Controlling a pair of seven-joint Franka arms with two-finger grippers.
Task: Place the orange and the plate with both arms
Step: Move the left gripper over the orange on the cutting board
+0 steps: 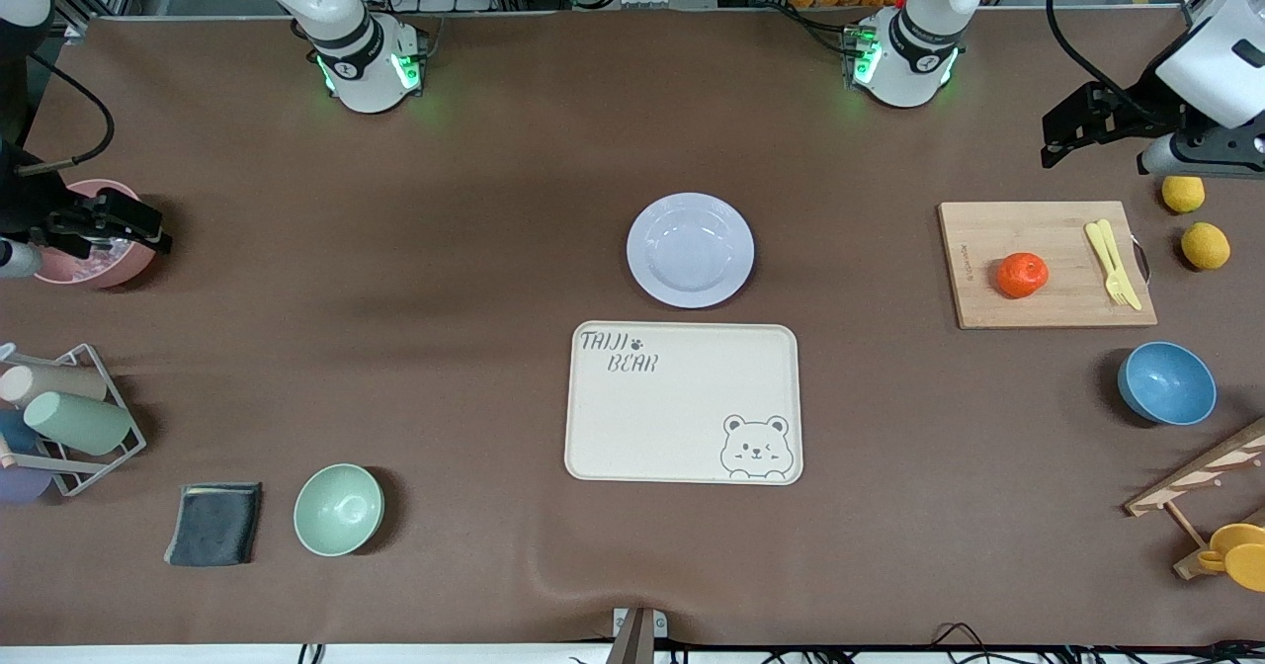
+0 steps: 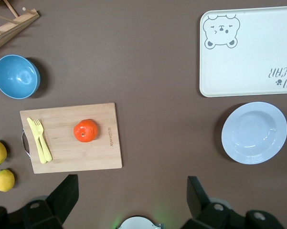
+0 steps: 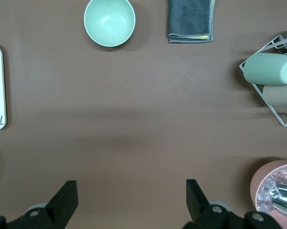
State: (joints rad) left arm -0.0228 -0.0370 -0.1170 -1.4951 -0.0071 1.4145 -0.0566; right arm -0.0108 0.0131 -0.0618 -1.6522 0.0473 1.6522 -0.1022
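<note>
Glossy lavender-white plate [image 1: 690, 249] sits round beside the matte cream tray [image 1: 683, 402]; dimpled orange [image 1: 1022, 275] rests on bamboo board [image 1: 1047, 264]. Left gripper [image 2: 130, 191] and right gripper [image 3: 130, 191] hang spread wide, empty.

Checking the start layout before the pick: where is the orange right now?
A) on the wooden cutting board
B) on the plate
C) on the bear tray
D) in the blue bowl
A: the orange sits on the wooden cutting board, beside the yellow cutlery, apart from the plate.
</note>
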